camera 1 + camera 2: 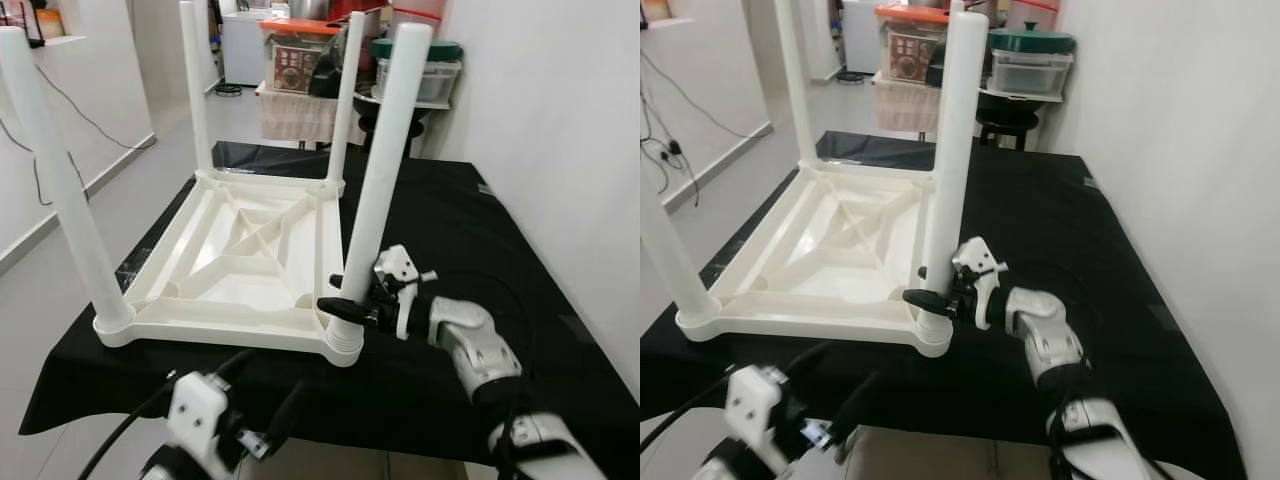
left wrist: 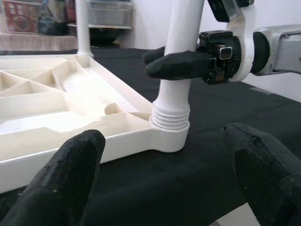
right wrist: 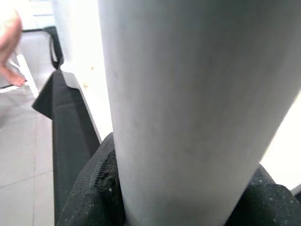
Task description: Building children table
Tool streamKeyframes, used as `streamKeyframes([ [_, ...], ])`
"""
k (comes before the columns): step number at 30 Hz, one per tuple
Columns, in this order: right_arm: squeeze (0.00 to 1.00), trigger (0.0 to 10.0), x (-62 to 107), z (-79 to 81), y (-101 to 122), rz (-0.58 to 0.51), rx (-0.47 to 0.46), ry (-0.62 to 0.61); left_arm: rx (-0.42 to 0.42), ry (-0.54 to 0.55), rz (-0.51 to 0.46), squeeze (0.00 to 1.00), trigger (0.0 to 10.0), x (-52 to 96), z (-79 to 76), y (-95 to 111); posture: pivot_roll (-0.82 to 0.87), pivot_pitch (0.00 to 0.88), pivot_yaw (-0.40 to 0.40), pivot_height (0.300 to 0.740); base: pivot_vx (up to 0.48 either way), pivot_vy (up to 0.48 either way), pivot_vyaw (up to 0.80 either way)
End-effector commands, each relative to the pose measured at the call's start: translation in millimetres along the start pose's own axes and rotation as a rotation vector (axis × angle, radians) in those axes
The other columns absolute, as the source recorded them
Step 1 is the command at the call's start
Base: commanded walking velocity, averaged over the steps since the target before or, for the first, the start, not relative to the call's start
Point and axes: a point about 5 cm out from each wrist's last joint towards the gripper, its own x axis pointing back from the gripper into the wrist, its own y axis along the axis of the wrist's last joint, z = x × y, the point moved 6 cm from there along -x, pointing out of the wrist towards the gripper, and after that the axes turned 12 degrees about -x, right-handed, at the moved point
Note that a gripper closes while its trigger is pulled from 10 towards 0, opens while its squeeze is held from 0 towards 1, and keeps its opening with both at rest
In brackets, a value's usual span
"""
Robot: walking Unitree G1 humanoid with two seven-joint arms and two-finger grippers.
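A white plastic children's table point(image 1: 240, 262) lies upside down on a black cloth point(image 1: 470, 230), with its legs standing upright. My right gripper point(image 1: 336, 293) is shut on the near right leg point(image 1: 385, 160), just above the threaded base point(image 2: 170, 123) where it enters the corner socket. The right wrist view has that leg point(image 3: 188, 94) close up between the black fingers point(image 3: 94, 188). My left gripper point(image 2: 160, 188) is open and holds nothing. It hovers low at the cloth's front edge, a short way in front of that same corner.
A white wall point(image 1: 560, 150) runs close along the right. Behind the cloth stand storage boxes with an orange lid point(image 1: 300, 45) and a green lid point(image 1: 415, 60). Grey floor point(image 1: 60, 280) lies to the left. What looks like a person's hand point(image 3: 9, 52) is beyond the table.
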Motion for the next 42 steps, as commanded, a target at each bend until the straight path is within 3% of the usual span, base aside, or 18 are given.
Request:
streamKeyframes([
  [1, 0.00, 0.0, 9.8, -9.8, -36, 0.095, -0.052, -0.147, -0.004, 0.005, 0.004, 0.00, 10.0, 5.2, 0.3, 3, 0.06, 0.000, -0.088, 0.740, 0.000, 0.000, 0.00],
  [2, 0.00, 0.0, 15.7, -9.5, -52, 0.095, -0.126, -0.312, 0.000, 0.025, 0.026, 0.00, 10.0, 12.8, 1.5, 0, 0.07, 0.000, -0.084, 0.740, 0.000, 0.000, 0.00],
  [4, 0.00, 0.0, 22.7, -5.5, -61, 0.092, -0.160, -0.435, 0.005, 0.044, 0.039, 0.00, 10.0, 17.1, 3.4, -2, 0.06, 0.000, -0.079, 0.740, 0.000, 0.000, 0.00],
  [5, 0.00, 0.0, 27.8, -1.2, -63, 0.080, -0.165, -0.511, 0.009, 0.059, 0.048, 0.00, 6.2, 18.9, 5.5, -4, 0.05, 0.000, -0.070, 0.740, 0.000, 0.000, 0.00],
  [6, 0.00, 0.0, 28.2, 2.0, -62, 0.071, -0.159, -0.534, 0.012, 0.073, 0.056, 0.00, 0.5, 18.8, 8.2, -6, 0.05, 0.000, -0.068, 0.740, 0.000, 0.000, 0.00],
  [17, 0.00, 0.0, 13.8, 2.2, -50, 0.060, -0.159, -0.518, 0.023, 0.045, 0.081, 0.00, 0.0, 14.4, 5.5, -13, 0.05, 0.000, -0.050, 0.740, 0.000, 0.000, 0.00],
  [18, 0.00, 10.0, 11.1, 2.2, -46, 0.063, -0.166, -0.523, 0.013, 0.037, 0.085, 0.00, 0.0, 13.8, 5.9, -14, 0.05, 0.000, -0.047, 0.740, 0.000, 0.000, 0.00],
  [20, 0.00, 10.0, 11.1, 2.2, -46, 0.063, -0.166, -0.523, 0.013, 0.037, 0.085, 0.00, 0.0, 13.8, 5.9, -14, 0.05, 0.000, -0.047, 0.740, 0.000, 0.000, 0.00],
  [21, 0.13, 10.0, 7.0, 1.4, -30, 0.036, -0.191, -0.518, -0.001, 0.019, 0.090, 0.00, 0.0, 11.5, 5.6, -17, 0.06, 0.000, -0.046, 0.740, 0.000, 0.000, 0.00],
  [22, 0.70, 10.0, 6.9, 1.2, -25, 0.029, -0.193, -0.524, -0.004, 0.014, 0.091, 0.00, 0.0, 10.7, 5.4, -18, 0.06, 0.000, -0.046, 0.740, 0.000, 0.000, 0.00],
  [23, 0.70, 10.0, 6.9, 1.2, -25, 0.029, -0.193, -0.524, -0.004, 0.014, 0.091, 0.00, 0.0, 10.7, 5.4, -18, 0.06, 0.000, -0.046, 0.740, 0.000, 0.000, 0.00],
  [24, 1.00, 10.0, 6.1, 2.1, -21, 0.026, -0.197, -0.515, -0.008, 0.008, 0.091, 0.00, 0.0, 9.8, 4.7, -18, 0.06, 0.000, -0.046, 0.740, 0.000, 0.000, 0.00],
  [29, 1.00, 10.0, 1.6, 1.7, -15, 0.015, -0.221, -0.475, -0.012, -0.002, 0.093, 0.00, 0.0, 7.3, 4.1, -20, 0.06, 0.000, -0.050, 0.740, 0.000, 0.000, 0.00],
  [32, 1.00, 10.0, -10.1, 20.9, -4, -0.011, -0.183, -0.279, -0.015, -0.009, 0.091, 0.00, 0.0, 4.7, 4.3, -20, 0.07, 0.000, -0.053, 0.740, 0.000, 0.000, 0.00],
  [33, 0.65, 10.0, -12.2, 29.2, 3, -0.031, -0.160, -0.186, -0.017, -0.014, 0.089, 0.00, 0.0, 3.6, 4.2, -20, 0.07, 0.000, -0.053, 0.740, 0.000, 0.000, 0.00],
  [34, 0.65, 10.0, -12.2, 29.2, 3, -0.031, -0.160, -0.186, -0.017, -0.014, 0.089, 0.00, 0.0, 3.6, 4.2, -20, 0.07, 0.000, -0.053, 0.740, 0.000, 0.000, 0.00],
  [35, 0.00, 10.0, -11.9, 35.2, 10, -0.042, -0.114, -0.087, -0.018, -0.021, 0.086, 0.00, 0.0, 1.9, 4.0, -20, 0.07, 0.000, -0.056, 0.740, 0.000, 0.000, 0.00],
  [42, 0.00, 10.0, -8.2, 26.9, 21, 0.047, 0.015, 0.119, -0.009, -0.116, 0.078, 0.00, 0.0, -8.7, -6.6, -22, 0.07, 0.000, -0.072, 0.740, 0.000, 0.000, 0.00],
])
